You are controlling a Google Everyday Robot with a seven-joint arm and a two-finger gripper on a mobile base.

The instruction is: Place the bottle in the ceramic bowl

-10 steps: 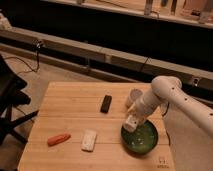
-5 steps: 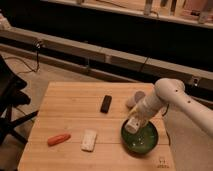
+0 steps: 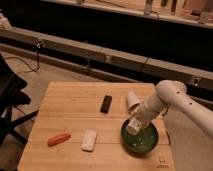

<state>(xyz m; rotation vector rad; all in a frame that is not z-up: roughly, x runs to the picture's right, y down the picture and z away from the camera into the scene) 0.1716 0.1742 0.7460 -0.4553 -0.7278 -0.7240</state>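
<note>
The arm reaches in from the right side of the scene and bends down toward the near right part of the wooden tabletop. The gripper hangs over the left inner portion of the ceramic bowl, its lower end just above the mottled green interior.

A pale, blocky shape sits at the tip of the gripper, inside the bowl's rim outline. Whether this shape is the bottle or part of the gripper itself cannot be told, so the bottle cannot be separately located; it is not seen standing anywhere else on the tabletop. Whether the jaws are apart or together cannot be told either.

The ceramic bowl rests near the tabletop's front right corner. A white tapered cup lies tilted just behind the bowl, close beside the arm's forearm section.

Other items on the tabletop:
- A black rectangular object lies near the centre, well apart from the bowl.
- A flat white block lies toward the front, left of the bowl.
- An orange carrot-like item lies near the front left, just beside the white block.
</note>
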